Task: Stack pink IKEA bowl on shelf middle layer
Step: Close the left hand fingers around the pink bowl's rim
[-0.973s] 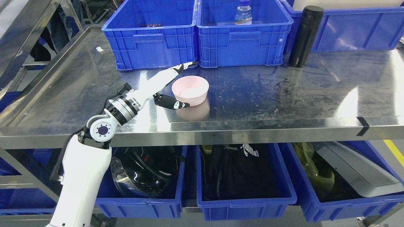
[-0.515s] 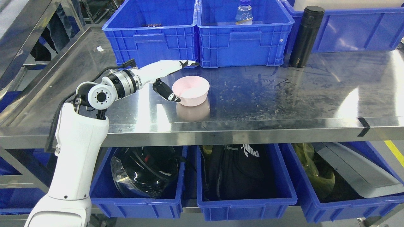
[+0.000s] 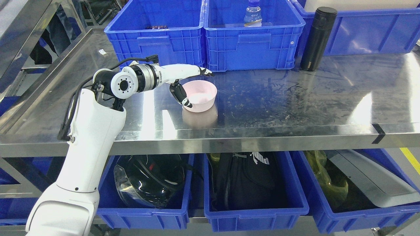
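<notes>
The pink bowl point(image 3: 199, 95) is seen upright on the steel shelf point(image 3: 295, 98), near the shelf's front edge and left of its middle; a pale reflection of it is cast on the metal just in front. The left robot hand point(image 3: 183, 83) is placed at the bowl's left side: the long white fingers point(image 3: 193, 69) are stretched over the far-left part of the rim, while the dark thumb point(image 3: 179, 95) is pointed down against the near-left wall. The bowl is thus bracketed between thumb and fingers, but the robot hand is spread and not closed on it; whether the thumb actually touches the wall cannot be told. The bowl is resting on the shelf.

Behind the bowl, along the shelf's back edge, two blue crates point(image 3: 157, 46) are set side by side; a water bottle point(image 3: 253, 13) is held in the right one. A black flask point(image 3: 317, 38) is stood upright further right, against a third crate. Below the shelf, blue bins are lined up, with a black helmet point(image 3: 147, 178) in the left one and a black bag point(image 3: 246, 178) in the middle one.
</notes>
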You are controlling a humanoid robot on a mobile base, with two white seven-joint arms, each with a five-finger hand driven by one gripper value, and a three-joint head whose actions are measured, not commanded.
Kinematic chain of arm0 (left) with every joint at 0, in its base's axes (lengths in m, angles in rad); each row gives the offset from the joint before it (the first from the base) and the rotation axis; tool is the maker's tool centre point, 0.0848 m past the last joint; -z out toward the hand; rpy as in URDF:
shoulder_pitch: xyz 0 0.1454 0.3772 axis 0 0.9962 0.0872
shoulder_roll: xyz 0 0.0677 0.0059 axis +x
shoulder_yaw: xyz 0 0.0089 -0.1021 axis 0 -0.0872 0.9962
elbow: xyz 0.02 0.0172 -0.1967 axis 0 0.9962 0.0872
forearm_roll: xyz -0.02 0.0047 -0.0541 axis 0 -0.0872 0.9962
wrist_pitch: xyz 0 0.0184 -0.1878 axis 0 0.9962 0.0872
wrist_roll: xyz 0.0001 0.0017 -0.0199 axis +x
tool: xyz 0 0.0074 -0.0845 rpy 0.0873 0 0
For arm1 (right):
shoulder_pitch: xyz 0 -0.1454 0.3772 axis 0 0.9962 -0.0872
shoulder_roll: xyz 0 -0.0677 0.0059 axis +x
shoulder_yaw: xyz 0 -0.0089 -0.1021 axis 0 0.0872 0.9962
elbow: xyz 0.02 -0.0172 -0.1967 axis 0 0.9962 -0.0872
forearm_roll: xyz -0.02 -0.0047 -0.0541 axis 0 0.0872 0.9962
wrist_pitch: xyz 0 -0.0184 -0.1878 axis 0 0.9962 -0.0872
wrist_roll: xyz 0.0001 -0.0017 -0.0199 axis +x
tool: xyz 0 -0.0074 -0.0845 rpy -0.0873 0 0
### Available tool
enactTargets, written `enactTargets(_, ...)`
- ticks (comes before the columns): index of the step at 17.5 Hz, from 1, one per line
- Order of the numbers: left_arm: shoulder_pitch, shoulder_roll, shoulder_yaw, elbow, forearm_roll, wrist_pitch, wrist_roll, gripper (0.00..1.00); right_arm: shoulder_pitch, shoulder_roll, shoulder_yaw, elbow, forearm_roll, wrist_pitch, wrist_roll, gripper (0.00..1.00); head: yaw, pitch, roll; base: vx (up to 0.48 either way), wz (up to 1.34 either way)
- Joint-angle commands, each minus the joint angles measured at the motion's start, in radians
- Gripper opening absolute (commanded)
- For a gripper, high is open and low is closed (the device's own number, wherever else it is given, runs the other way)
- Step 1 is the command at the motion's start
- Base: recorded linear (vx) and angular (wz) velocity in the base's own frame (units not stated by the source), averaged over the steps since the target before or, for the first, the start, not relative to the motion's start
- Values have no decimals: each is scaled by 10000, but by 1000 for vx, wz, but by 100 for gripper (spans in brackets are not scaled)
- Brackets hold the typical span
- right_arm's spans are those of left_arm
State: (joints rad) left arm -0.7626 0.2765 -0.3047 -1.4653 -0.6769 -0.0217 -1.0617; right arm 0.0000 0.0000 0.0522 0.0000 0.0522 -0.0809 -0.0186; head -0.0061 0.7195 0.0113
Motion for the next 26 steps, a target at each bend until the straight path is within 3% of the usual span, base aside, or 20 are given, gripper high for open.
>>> enactTargets(1,-274,469,-1110,478,-119,94,-121,89,31,-175,0,-175,0,-4,2,100,0,0,0,10,0)
enactTargets(7,-1056,-279,-1141,2379,-272,-334,-75,79,46,-175,0,-175,0,-4,2,100,0,0,0,20,-5)
enactTargets(12,-965,-449,-1662,2504,-272,-504,-106,74,31,-175,0,-175,0,-4,2,100,0,0,0,16,2)
enactTargets(15,-934,-418,-1678,2488,-272,-519,-410,64,31,-175,0,-175,0,-4,2,100,0,0,0,23,3)
enactTargets(19,-796,-449,-1174,2504,-257,-1054,-826,42,31,-175,0,-175,0,-4,2,100,0,0,0,21,5)
enactTargets(20,-735,-494,-731,2519,-226,-1329,-827,25,31,-175,0,-175,0,-4,2,100,0,0,0,22,0)
enactTargets(22,-658,-999,326,2640,-257,-2507,-857,3,46,-175,0,-175,0,-4,2,100,0,0,0,12,9)
enactTargets(26,-597,-1124,1539,2520,-134,-3706,-842,0,31,-175,0,-175,0,-4,2,100,0,0,0,9,31)
